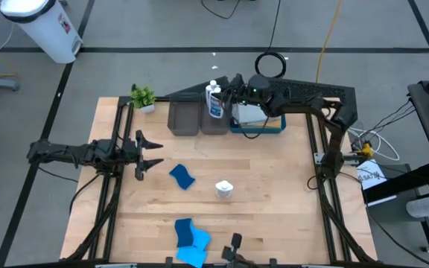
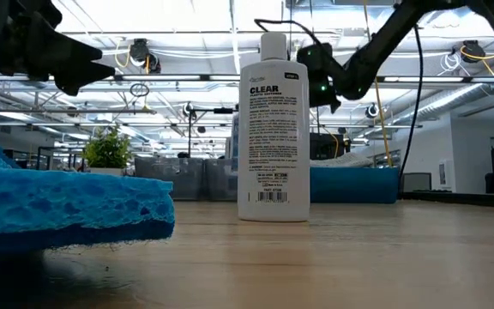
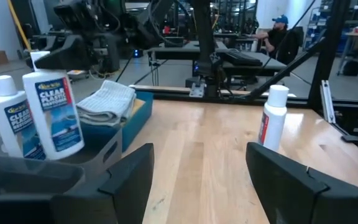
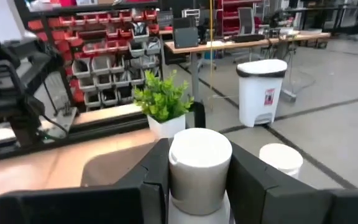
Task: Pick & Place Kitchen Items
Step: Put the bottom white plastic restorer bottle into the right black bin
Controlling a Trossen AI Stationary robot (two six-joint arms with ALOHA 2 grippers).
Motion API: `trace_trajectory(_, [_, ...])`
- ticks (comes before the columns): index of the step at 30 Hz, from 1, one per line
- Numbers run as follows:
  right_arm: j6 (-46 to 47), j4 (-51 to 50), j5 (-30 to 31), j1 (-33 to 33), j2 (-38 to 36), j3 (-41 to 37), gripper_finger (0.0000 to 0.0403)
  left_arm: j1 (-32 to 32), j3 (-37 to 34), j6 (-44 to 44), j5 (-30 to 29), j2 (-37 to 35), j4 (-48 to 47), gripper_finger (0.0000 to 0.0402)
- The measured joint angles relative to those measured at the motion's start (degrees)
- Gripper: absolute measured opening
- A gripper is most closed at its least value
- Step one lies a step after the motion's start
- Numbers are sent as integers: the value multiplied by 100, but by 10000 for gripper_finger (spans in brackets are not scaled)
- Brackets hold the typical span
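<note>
My right gripper [image 4: 197, 180] clamps a bottle's [image 1: 214, 100] cap over the grey tray [image 1: 185, 119]; my left gripper [image 1: 152, 152] hangs released, holding nothing.

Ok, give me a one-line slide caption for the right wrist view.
Right end effector gripping a white bottle by its cap, potted plant just beyond.

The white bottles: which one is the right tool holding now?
The bottle over the grey tray, clamped at its cap by the right tool; another stands free mid-table.
</note>
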Motion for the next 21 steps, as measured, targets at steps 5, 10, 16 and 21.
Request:
trace_trajectory(5, [-379, 120, -3, 4, 256, 0, 91, 7, 0, -36, 7, 1, -27, 257])
trace_trajectory(10, [-524, 43, 1, 30, 356, -3, 91, 7, 0, -73, 9, 1, -56, 257])
trace_trajectory(16, [-921, -34, -20, 57, 350, -4, 91, 7, 0, -77, 12, 4, -162, 257])
trace_trajectory(21, [-1646, -42, -19, 55, 350, -7, 91, 7, 0, -126, 14, 4, -217, 257])
